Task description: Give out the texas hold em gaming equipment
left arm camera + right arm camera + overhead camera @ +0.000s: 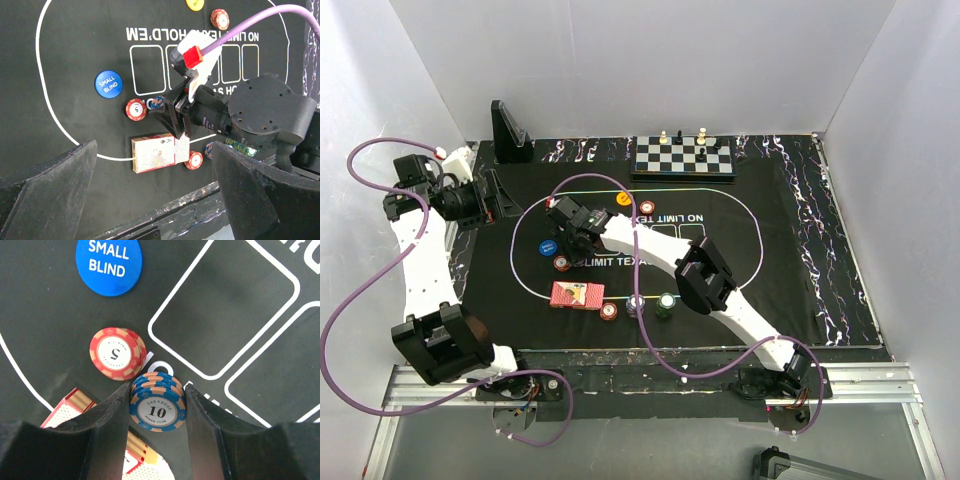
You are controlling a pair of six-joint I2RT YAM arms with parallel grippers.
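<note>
Just past the playing cards [65,412] on the near side, the right fingers [110,422] pinch a stack of blue chips [157,407] from both sides. Set it straight down and let go, I judge, so the red chip [117,352] just beside it on the left is not dragged. Far left, the left fingers [45,195] hang wide apart, holding nothing.

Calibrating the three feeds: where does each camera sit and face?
Top external: above, behind the bases, looking down at the mat; left arm and right arm show.
Left wrist: beside the mat, looking across at the cards; own fingers frame it.
Right wrist: looking down; right tool grips a blue chip stack.
Shared: the SMALL BLIND button appears in all.
</note>
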